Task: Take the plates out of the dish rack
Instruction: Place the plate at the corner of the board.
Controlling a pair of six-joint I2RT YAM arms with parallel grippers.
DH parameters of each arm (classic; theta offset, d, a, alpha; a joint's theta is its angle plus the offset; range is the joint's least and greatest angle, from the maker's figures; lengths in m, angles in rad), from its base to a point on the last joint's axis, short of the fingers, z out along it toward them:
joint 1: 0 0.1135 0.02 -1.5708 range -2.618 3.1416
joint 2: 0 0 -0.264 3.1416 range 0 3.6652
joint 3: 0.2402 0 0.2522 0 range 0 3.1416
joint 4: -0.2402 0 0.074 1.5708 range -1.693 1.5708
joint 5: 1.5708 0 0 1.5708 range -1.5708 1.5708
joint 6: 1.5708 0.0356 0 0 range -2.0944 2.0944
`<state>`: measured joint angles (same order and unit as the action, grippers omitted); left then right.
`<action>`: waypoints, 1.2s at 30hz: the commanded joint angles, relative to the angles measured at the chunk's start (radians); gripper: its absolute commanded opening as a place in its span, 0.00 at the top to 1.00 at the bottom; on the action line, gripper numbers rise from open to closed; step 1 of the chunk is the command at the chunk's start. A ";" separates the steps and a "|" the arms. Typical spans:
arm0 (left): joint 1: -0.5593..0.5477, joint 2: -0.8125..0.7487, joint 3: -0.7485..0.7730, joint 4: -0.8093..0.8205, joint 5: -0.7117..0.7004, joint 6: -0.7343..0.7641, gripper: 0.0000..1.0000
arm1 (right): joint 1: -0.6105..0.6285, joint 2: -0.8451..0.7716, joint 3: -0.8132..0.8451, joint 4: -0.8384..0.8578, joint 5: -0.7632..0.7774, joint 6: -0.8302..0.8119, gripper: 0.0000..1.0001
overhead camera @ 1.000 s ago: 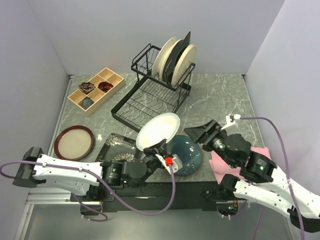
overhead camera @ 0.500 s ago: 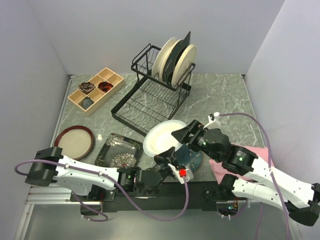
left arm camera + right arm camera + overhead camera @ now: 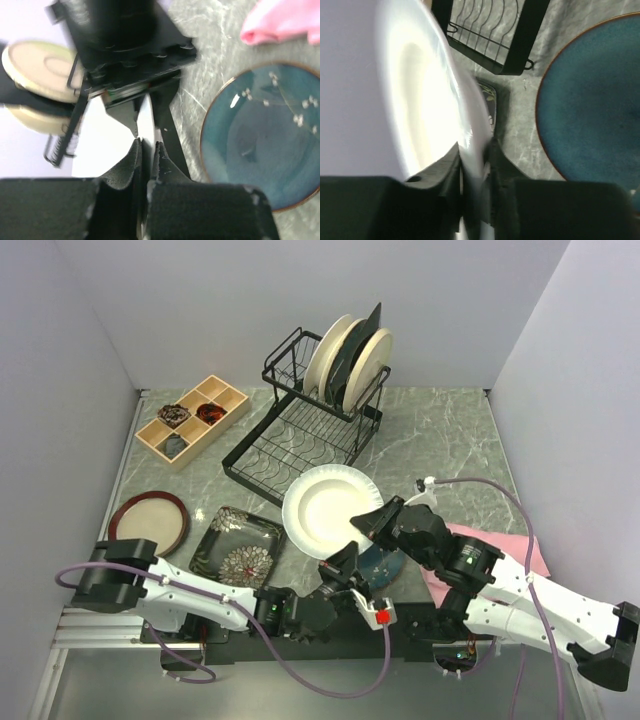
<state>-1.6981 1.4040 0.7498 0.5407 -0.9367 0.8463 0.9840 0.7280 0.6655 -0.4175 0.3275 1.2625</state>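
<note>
A round white plate [image 3: 328, 508] hangs tilted above the table, in front of the dish rack [image 3: 300, 445]. My left gripper [image 3: 338, 558] is shut on its near rim; in the left wrist view the gripper [image 3: 146, 150] pinches the thin white edge. My right gripper [image 3: 368, 523] is shut on the plate's right rim, and the right wrist view shows that gripper [image 3: 474, 157] clamped on the white plate [image 3: 420, 100]. Several plates [image 3: 350, 358] stand upright in the rack's upper frame. A teal plate [image 3: 388, 562] lies under the arms, partly hidden.
A black square flowered plate [image 3: 238, 545] and a brown-rimmed tan plate [image 3: 148, 523] lie at the front left. A wooden compartment tray [image 3: 192, 420] sits at the back left. A pink folded cloth [image 3: 500, 545] lies at the front right under the right arm.
The left arm carried the white plate to the right, over the teal plate. The right gripper came in from the right and shut on the plate's rim.
</note>
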 commanded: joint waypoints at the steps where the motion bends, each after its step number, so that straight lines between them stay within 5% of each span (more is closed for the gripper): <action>1: -0.001 -0.033 0.011 0.180 -0.059 0.004 0.99 | 0.001 -0.074 -0.035 0.086 0.045 -0.008 0.97; 8: -0.003 -0.062 0.013 0.143 -0.036 -0.041 0.99 | -0.001 -0.177 -0.116 0.210 0.036 -0.035 1.00; 17: -0.006 -0.053 0.042 0.061 0.012 -0.127 0.70 | -0.002 -0.262 -0.171 0.312 0.051 -0.058 1.00; 36: -0.005 0.041 0.085 -0.025 0.082 -0.256 0.41 | -0.007 -0.355 -0.176 0.329 0.151 -0.020 1.00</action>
<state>-1.7042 1.4395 0.7944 0.5129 -0.8684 0.6422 0.9836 0.4297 0.4637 -0.2600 0.4000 1.1919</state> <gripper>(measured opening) 0.570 0.280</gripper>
